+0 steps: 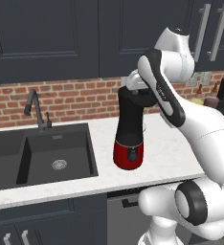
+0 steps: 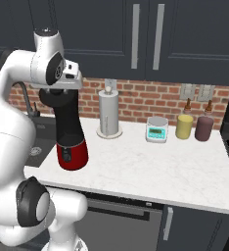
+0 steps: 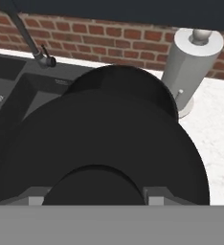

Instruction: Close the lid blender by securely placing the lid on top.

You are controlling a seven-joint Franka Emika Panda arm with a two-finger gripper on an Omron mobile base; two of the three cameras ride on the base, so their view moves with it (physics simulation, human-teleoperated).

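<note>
Right now I have the gripper (image 3: 95,201) clamped on the lid (image 3: 104,143), which hangs over the blender (image 1: 128,129) at centre frame, so I would centre it squarely on the jar rim, then press down evenly before releasing.

1. A white marbled counter (image 2: 160,169) runs along the red brick wall, over dark cabinet fronts.
2. A black sink (image 1: 56,153) is sunk into its left part, with a dark faucet (image 1: 35,107) behind it.
3. The blender (image 1: 128,143) stands on its red base just right of the sink.
4. Further right stands a grey paper towel roll (image 2: 109,115) on its holder.
5. Beyond it sit a small grey scale (image 2: 156,130), a yellow jar (image 2: 184,126) and a maroon jar (image 2: 204,127) in a row near the wall.
</note>
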